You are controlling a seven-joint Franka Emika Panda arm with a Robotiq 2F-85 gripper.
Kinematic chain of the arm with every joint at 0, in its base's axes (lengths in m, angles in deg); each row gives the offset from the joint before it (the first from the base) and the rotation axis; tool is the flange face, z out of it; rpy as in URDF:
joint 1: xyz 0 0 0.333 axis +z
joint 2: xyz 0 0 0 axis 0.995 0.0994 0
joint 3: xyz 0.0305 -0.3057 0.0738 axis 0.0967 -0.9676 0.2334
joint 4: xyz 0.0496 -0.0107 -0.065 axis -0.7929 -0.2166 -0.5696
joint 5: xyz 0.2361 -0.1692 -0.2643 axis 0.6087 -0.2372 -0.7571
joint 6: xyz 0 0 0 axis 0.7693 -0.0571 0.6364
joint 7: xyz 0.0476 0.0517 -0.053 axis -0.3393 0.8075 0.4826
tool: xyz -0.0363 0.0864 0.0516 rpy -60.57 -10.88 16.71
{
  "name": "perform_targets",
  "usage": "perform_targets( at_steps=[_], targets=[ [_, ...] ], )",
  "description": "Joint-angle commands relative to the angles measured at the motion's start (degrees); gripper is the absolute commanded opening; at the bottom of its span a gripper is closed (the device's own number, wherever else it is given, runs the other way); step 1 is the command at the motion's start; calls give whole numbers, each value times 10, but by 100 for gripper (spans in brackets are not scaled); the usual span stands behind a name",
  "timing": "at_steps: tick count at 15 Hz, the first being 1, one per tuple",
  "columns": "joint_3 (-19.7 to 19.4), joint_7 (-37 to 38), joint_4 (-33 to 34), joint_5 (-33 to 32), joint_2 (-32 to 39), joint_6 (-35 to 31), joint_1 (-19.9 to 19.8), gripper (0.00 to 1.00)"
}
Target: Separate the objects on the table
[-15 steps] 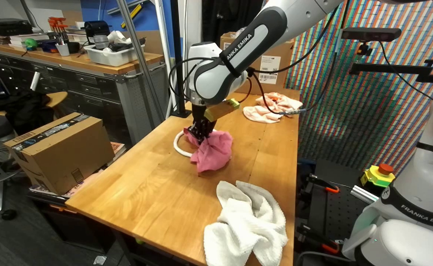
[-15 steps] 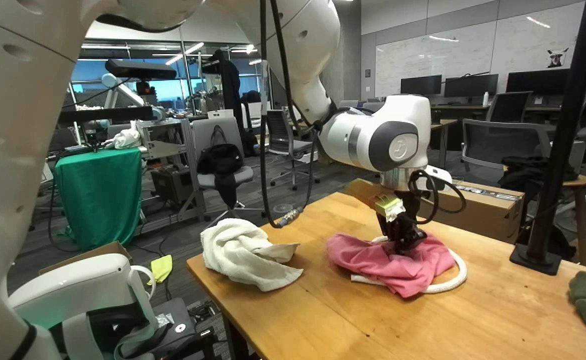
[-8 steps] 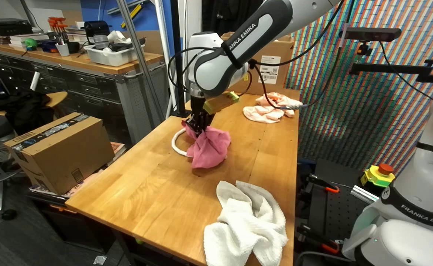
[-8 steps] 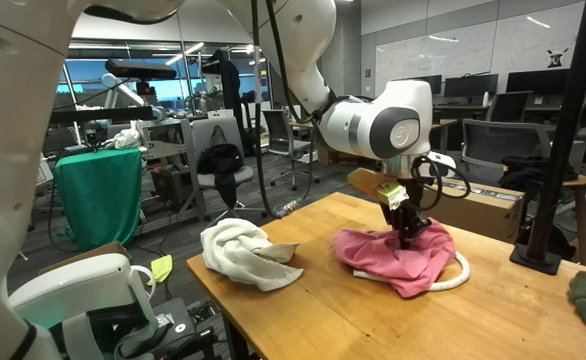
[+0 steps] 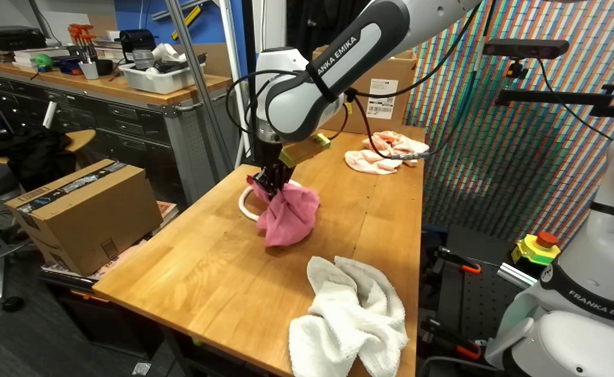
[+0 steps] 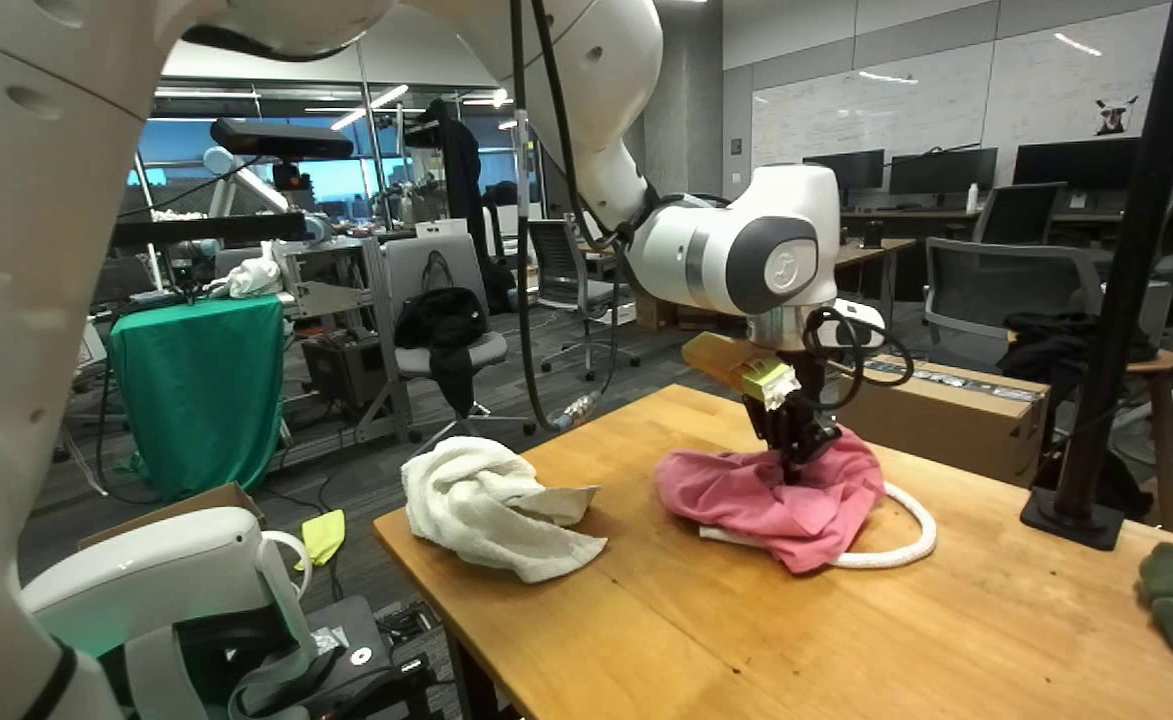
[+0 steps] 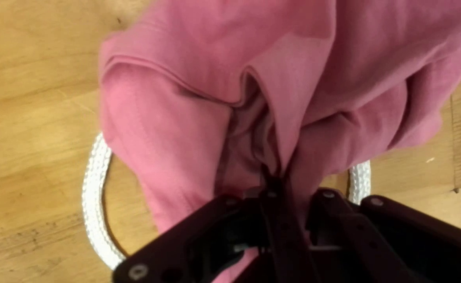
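Pink cloth (image 7: pixel 155 129) is pinched in the pincer (image 7: pixel 276 182), hanging beneath it over the desk (image 5: pixel 207 251); the white cord (image 7: pixel 92 196), curving out either side of the pincer, could drag along if folds snag it.

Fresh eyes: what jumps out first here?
The bright pink cloth catches the eye first, pinched in the gripper over the wooden table, with a white cord curving out from under it. Then the crumpled white towel at the table's near end in an exterior view, and the multicoloured striped backdrop past the table's edge.
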Motion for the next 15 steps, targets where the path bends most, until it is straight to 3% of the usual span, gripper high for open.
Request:
perform_targets(
  at_steps=[1,8,15],
  targets=[
    [2,-2,53,-14,26,14,13,7],
    [8,-5,108,-22,59,21,34,7],
    [4,2,111,-32,39,18,46,7]
  ],
)
